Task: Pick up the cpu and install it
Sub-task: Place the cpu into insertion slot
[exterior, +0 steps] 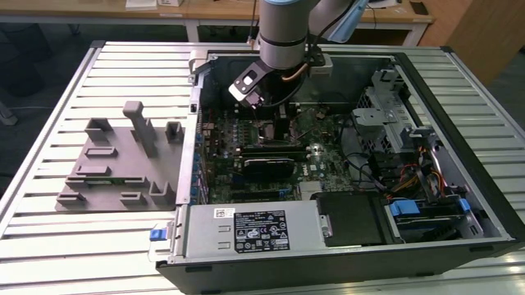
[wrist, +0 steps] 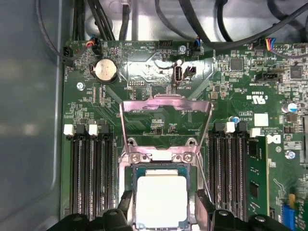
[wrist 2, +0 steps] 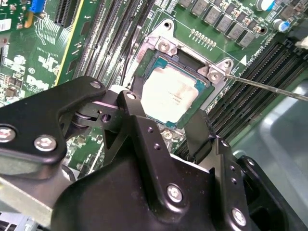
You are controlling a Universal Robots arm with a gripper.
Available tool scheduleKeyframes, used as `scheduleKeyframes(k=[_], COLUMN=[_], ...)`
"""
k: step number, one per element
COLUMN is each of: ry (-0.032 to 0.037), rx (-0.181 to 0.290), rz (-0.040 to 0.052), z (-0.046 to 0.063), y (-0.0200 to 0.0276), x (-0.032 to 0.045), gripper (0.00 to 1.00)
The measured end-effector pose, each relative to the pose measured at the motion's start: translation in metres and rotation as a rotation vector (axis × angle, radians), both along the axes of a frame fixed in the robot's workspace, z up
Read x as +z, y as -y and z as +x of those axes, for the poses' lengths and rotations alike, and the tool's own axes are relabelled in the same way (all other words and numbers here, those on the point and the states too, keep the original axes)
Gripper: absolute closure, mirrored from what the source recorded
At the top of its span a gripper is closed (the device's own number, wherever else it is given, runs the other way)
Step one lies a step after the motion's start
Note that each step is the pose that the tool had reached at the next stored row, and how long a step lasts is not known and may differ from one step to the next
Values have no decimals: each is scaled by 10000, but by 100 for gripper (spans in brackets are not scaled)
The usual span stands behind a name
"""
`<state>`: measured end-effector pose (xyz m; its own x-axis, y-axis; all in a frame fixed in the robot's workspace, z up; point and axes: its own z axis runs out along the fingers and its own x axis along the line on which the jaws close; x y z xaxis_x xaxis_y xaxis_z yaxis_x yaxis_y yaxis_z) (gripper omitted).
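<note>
While arm (exterior: 283,31) points down into case (exterior: 328,270), end effector (wrist 2: 163,113) fingers (wrist 2: 139,130) spread, straddling cpu (wrist 2: 173,94) seated in socket (wrist 2: 163,45).

The cpu (wrist: 161,199) top's pale matt metal; round it the frame (wrist: 166,100) gleams, bare metal; gripper (wrist 2: 162,109) over it, matt black.
</note>
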<state>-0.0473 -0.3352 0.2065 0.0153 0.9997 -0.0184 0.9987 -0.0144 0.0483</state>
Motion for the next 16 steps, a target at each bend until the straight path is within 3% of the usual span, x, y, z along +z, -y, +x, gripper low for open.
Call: scheduleKeyframes(k=[8,10,14,16], ry=[0,0,-1,0], rx=[0,-1,0,-1], rz=[0,0,-1,-1], z=[0,0,0,0], y=[0,0,0,0], x=[1,1,2,2], gripper=[40,52,64,76])
